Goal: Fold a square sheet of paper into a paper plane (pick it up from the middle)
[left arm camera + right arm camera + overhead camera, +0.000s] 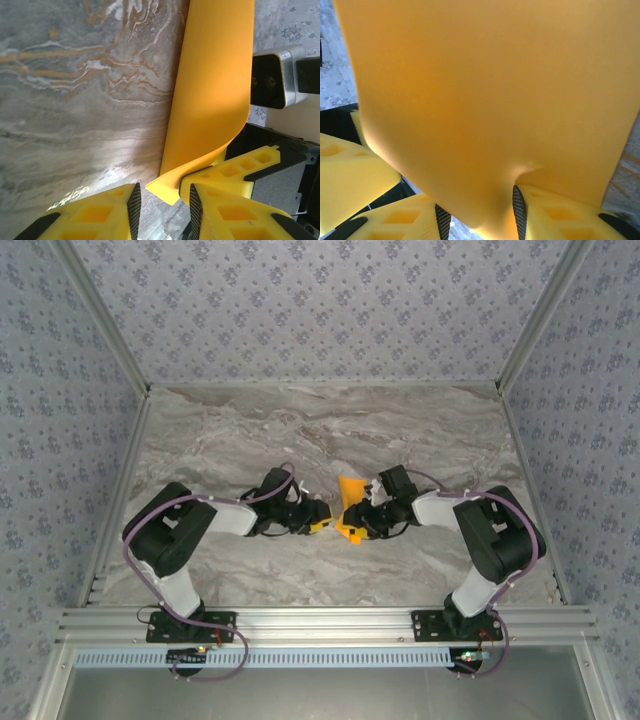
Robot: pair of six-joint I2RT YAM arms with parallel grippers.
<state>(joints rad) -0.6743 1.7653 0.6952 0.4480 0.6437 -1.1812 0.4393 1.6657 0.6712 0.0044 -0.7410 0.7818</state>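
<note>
The square sheet of paper (349, 502) stands curled up off the marble table (250, 430) at its centre, in the narrow gap where the two arms meet. In the top view it lies at about 3 o'clock from the left gripper (320, 525) and at about 10 o'clock from the right gripper (362, 520), which is the closer of the two. Its long axis in that view runs roughly 12 to 6, across the line joining the grippers. From the left wrist, the left jaws are parted. One corner of the sheet points toward their mouth from 12 o'clock, lying just ahead of the black pads (134, 207) without being pinched. From the right wrist, the paper billows up toward 12 o'clock and sags down between that gripper's pads (518, 210), dimpled against one of them. Those jaws stand apart, and I cannot tell whether they clamp the sheet or merely prop it. No firm crease shows, so folding seems barely begun. The coming move probably turns on the left jaws closing on that near corner.
</note>
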